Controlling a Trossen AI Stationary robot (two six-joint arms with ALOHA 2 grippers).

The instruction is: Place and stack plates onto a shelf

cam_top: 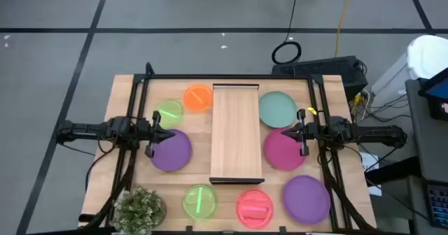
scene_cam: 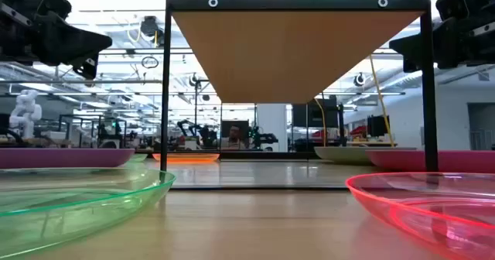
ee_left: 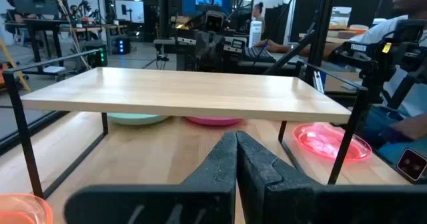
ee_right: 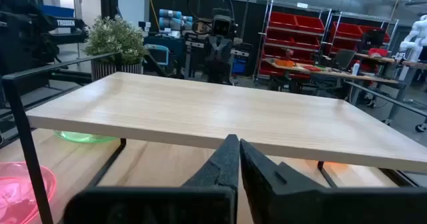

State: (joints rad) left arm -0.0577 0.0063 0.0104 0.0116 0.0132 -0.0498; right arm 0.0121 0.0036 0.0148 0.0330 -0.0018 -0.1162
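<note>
The shelf [cam_top: 236, 131], a light-wood board on dark legs, stands mid-table and carries no plates. Left of it lie a purple plate [cam_top: 171, 151], a small green plate [cam_top: 169, 112] and a small orange plate [cam_top: 199, 97]. Right of it lie a teal plate [cam_top: 277, 108], a magenta plate [cam_top: 283, 151] and a purple plate [cam_top: 306, 198]. At the near edge lie a green plate [cam_top: 199, 201] and a pink-red plate [cam_top: 255, 207]. My left gripper [cam_top: 173, 133] is shut over the left purple plate's far edge. My right gripper [cam_top: 285, 132] is shut over the magenta plate's far edge. Both point at the shelf.
A potted plant [cam_top: 139, 208] stands at the near left corner. A dark frame [cam_top: 227, 78] runs along the table's far side. Cables and a power box [cam_top: 329, 68] lie beyond the far edge. A person sits beyond the table in the left wrist view [ee_left: 400, 44].
</note>
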